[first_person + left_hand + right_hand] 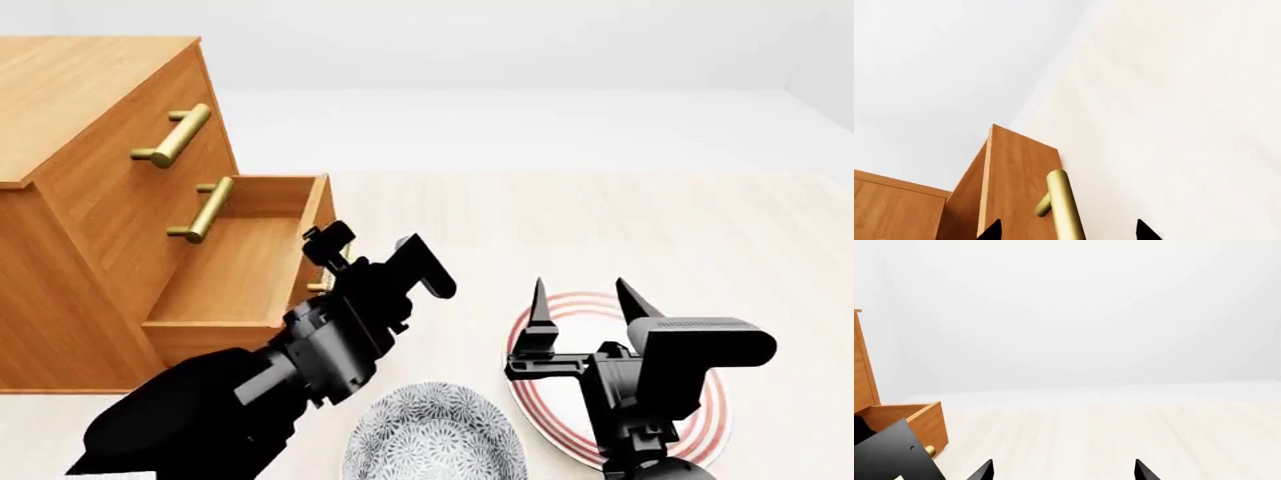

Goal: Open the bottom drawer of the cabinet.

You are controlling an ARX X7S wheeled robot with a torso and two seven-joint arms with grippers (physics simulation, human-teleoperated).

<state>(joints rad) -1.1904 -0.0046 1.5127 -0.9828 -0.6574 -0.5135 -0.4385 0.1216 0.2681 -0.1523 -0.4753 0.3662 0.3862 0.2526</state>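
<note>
The cabinet (80, 110) stands at the left of the head view. Its bottom drawer (240, 262) is pulled out, with the inside showing. My left gripper (371, 255) is at the drawer's front. In the left wrist view the drawer front (1017, 175) and its brass bar handle (1064, 205) show close up. The handle lies between the spread fingertips of my left gripper (1067, 231), which is open with room on both sides. My right gripper (581, 295) is open and empty, hovering over a plate. The right wrist view shows the drawer's corner (921, 422).
The top drawer handle (174, 135) and middle drawer handle (203, 208) sit above, and both those drawers are shut. A red-ringed plate (707, 400) lies on the pale floor under the right gripper. A grey patterned bowl (427, 440) sits at the front.
</note>
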